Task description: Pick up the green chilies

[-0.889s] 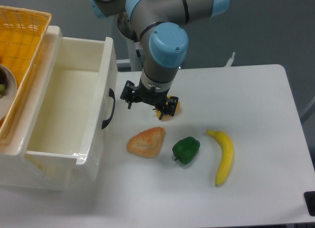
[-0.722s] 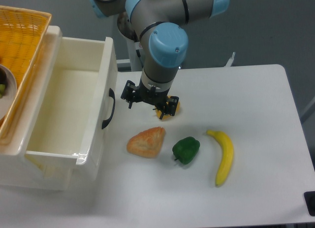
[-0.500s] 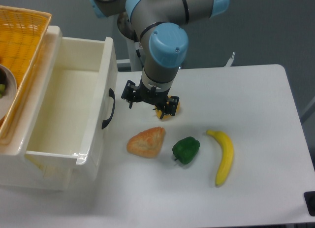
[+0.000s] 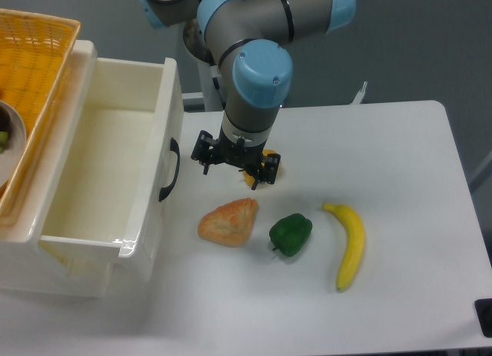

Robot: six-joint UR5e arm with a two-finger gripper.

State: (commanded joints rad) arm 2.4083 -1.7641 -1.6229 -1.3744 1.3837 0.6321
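So the hand [image 4: 234, 162] is hanging well above the desk [image 4: 400, 179] around the middle of the frame, pointing down, and it isn't holding anything, but honestly I can't tell from this angle whether its fingers are spread or closed. There's a bit of a yellow-orange pepper [image 4: 268, 166] peeking out right behind it on its right side, mostly hidden by the hand. Just below the hand sits an orange-tan bread-looking thing [image 4: 228, 221] flat on the desk. To the right of that, close by but not touching, are the green chilies [image 4: 290, 234], really one lumpy dark-green glossy piece, lower centre of the frame and clear of the hand. Further right again is a banana [image 4: 349, 244], lying curved and roughly top to bottom. Over on the left there's a big white bin [image 4: 154, 187] with a black handle facing the hand, and a yellow wicker basket [image 4: 38, 79] sits in the upper left corner.
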